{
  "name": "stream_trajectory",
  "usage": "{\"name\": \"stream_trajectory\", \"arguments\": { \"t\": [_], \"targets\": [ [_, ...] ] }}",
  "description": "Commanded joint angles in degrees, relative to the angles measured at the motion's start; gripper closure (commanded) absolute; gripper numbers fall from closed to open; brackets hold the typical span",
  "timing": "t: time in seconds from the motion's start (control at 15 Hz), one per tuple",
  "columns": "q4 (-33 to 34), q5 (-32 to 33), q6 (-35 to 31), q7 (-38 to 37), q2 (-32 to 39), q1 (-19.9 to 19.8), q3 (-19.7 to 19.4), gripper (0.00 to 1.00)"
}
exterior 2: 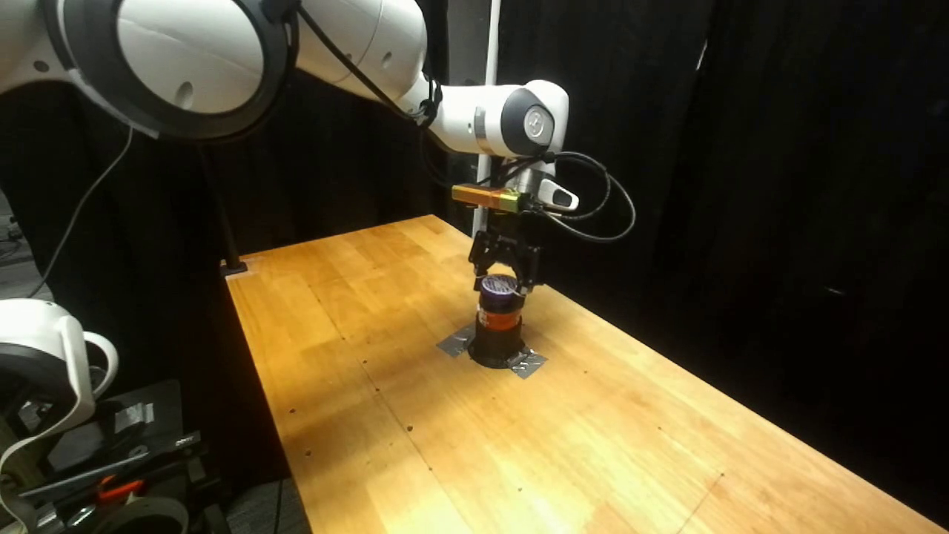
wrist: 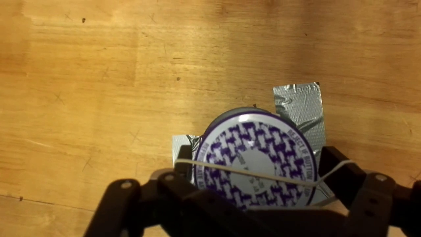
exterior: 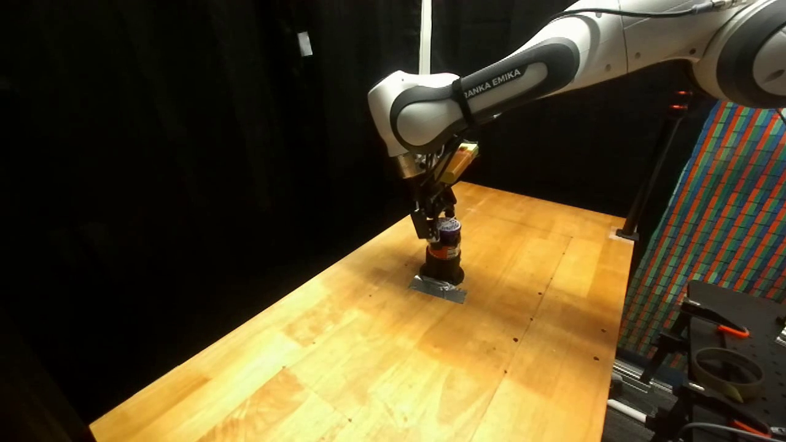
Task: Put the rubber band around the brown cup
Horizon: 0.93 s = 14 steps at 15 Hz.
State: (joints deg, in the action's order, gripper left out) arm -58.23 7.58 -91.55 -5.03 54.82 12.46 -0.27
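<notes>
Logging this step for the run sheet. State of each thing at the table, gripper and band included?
Brown cup: upright.
Lid: on the cup.
Gripper: open, jaws apart on either side of the lid.
Rubber band: stretched across the jaws, one strand over the lid; not around the cup.
Silver tape: stuck down at the cup's base, wrinkled.

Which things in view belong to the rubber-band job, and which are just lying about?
For the job:
rubber band, stretched across the gripper
brown cup
silver tape at its base, likely bracing it

Lying about:
orange-tipped tool
tan ring, perhaps a tape roll
white object, unclear what
</notes>
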Motion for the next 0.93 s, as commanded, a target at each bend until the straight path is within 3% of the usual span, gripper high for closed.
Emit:
{"name": "stream_trajectory", "arguments": {
  "t": [0.0,0.87],
  "targets": [
    [-7.27,0.45,-2.46,2.69,-4.81,-0.5,0.32,0.0],
    [-33.84,0.78,-22.08,3.97,-19.48,-2.69,1.38,0.0]
  ]
}}
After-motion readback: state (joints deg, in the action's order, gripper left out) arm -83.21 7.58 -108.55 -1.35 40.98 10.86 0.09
